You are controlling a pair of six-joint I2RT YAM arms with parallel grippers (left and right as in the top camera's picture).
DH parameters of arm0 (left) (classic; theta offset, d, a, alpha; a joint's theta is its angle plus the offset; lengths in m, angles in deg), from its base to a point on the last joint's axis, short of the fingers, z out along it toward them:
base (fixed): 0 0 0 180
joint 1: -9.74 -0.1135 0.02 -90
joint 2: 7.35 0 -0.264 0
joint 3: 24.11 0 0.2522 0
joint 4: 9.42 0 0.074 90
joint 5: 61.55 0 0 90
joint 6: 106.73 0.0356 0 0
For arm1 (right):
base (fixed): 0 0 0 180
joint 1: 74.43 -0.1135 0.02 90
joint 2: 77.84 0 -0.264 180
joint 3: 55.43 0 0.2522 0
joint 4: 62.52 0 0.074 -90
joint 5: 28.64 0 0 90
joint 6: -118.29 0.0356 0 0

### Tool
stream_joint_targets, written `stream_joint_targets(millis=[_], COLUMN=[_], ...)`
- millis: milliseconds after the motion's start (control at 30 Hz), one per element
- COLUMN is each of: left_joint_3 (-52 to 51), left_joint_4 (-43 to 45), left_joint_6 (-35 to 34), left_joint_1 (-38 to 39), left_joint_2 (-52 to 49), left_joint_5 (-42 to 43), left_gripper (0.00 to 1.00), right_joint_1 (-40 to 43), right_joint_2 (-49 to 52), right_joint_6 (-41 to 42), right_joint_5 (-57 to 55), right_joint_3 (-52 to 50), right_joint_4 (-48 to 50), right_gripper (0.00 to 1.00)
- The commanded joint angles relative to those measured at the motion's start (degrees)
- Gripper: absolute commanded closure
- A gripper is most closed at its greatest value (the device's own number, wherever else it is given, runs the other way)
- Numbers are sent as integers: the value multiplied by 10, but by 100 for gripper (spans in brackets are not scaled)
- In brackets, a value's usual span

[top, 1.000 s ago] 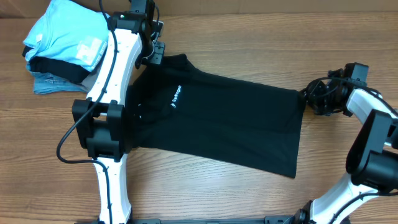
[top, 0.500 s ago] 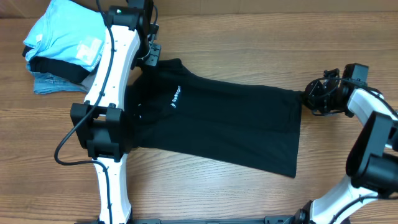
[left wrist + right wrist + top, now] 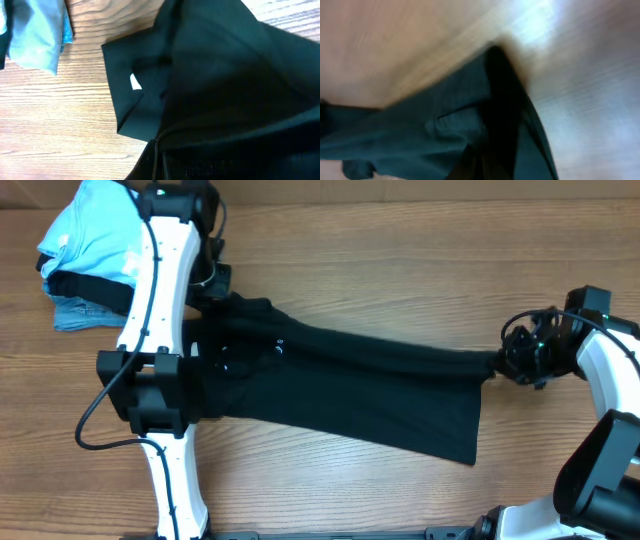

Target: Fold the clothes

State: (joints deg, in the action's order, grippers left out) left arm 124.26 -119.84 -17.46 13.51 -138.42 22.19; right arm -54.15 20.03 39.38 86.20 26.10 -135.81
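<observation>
The clothes, a black collared shirt (image 3: 350, 400), lie lengthwise across the wooden table. My left gripper (image 3: 217, 286) is shut on the shirt's shoulder by the collar, and black cloth covers its fingers in the left wrist view. The collar's white tag (image 3: 135, 82) shows there. My right gripper (image 3: 498, 363) is shut on the far corner of the hem. The far edge is stretched taut between the two grippers and creased over, so only a speck of the white logo (image 3: 279, 345) shows. The right wrist view is blurred, with dark cloth (image 3: 445, 130) bunched at the jaws.
A stack of folded garments sits at the back left: light blue (image 3: 95, 230) on top, then a black layer, then denim blue (image 3: 72, 315). It lies close beside the left arm (image 3: 160, 290). Bare wood table (image 3: 400, 250) lies behind and in front of the shirt.
The right gripper closed on the hem corner and lifted. The left gripper moved left with the shoulder. The shirt's far edge went taut and folded over the logo.
</observation>
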Motion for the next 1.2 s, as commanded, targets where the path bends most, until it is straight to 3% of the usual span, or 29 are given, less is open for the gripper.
stream_joint_targets(millis=[0, 400, 700, 733, 833, 900, 933, 1067, 1167], left_joint_3=[-9, -210, -234, -239, -260, -278, -284, -291, -291], left_joint_4=[-2, -2, -2, -2, -2, -2, -2, -2, -2], left_joint_6=[-11, -18, -23, -23, -23, -23, -23, -19, -18], left_joint_1=[-13, -17, -28, -29, -31, -31, -31, -31, -31], left_joint_2=[5, 74, 102, 102, 102, 102, 102, 105, 121], left_joint_5=[30, 13, 11, 12, 12, 12, 14, 30, 32], left_gripper=[95, 95, 81, 82, 82, 81, 80, 69, 53], right_joint_1=[3, 3, 5, 7, 10, 10, 10, 10, 10], right_joint_2=[-13, -13, -13, -13, -13, -13, -13, -13, -13], right_joint_6=[-5, -4, 2, 7, 9, 9, 9, 14, 12], right_joint_5=[-60, -85, -86, -88, -92, -95, -99, -96, -76], right_joint_3=[9, 0, -102, -103, -103, -103, -103, -103, -103], right_joint_4=[-43, -127, -93, -93, -97, -102, -101, -88, -72], right_gripper=[96, 96, 93, 92, 70, 48, 44, 40, 40])
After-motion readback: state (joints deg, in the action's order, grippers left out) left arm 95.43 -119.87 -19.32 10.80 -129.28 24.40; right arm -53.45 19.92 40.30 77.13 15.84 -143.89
